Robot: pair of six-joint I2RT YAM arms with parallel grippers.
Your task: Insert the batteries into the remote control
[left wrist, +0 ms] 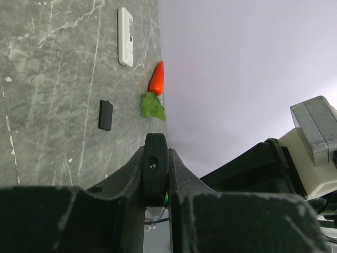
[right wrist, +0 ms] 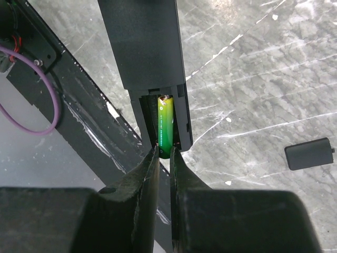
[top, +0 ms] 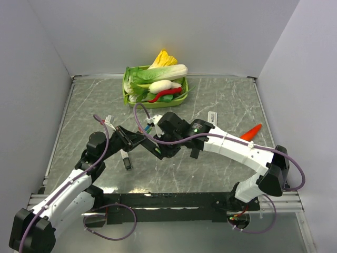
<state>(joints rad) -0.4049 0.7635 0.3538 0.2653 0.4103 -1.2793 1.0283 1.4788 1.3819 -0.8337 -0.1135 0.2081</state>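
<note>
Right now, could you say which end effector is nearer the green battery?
Right. The right end effector pinches the green battery by its end; the left end effector clamps the black remote holding it.

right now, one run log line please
left pincer: shut on long black plastic remote | right pincer: shut on green cylindrical battery | battery: in open bay

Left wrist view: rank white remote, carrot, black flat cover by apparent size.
1. White slim plastic remote and orange toy carrot with green leaves: about equal.
2. Small black flat rectangular cover: smallest, despite being nearest.
</note>
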